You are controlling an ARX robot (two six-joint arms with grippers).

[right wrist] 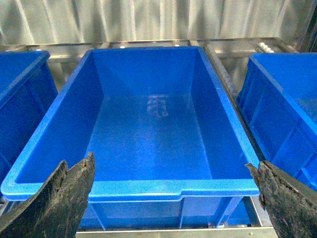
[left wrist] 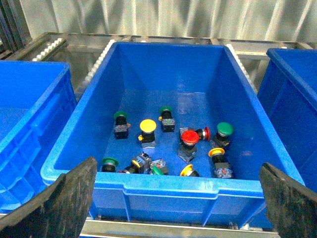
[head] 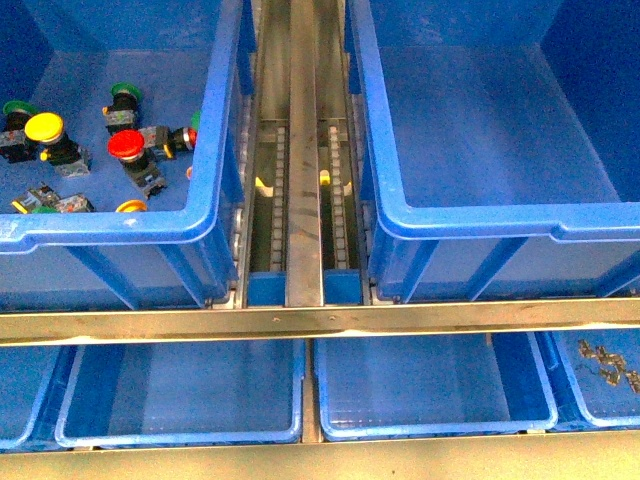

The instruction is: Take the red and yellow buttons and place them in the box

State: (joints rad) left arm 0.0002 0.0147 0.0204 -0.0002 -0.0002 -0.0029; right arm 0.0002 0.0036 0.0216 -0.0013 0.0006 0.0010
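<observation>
Left wrist view, not right: red mushroom-capped push-button point(left wrist: 188, 136) near yellow-capped push-button point(left wrist: 147, 126). Right wrist view: deep blue plastic box point(right wrist: 148, 189), smooth floor. Released, empty: left gripper point(left wrist: 178, 166), right gripper point(right wrist: 171, 161).

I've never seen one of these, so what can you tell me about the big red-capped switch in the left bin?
The red button has a round, glossy red mushroom cap on a blocky black-grey body, seemingly plastic. It stands cap up, slightly tilted, on the floor of the left blue bin. A smaller red-capped switch lies close beside it; contact unclear.
</observation>
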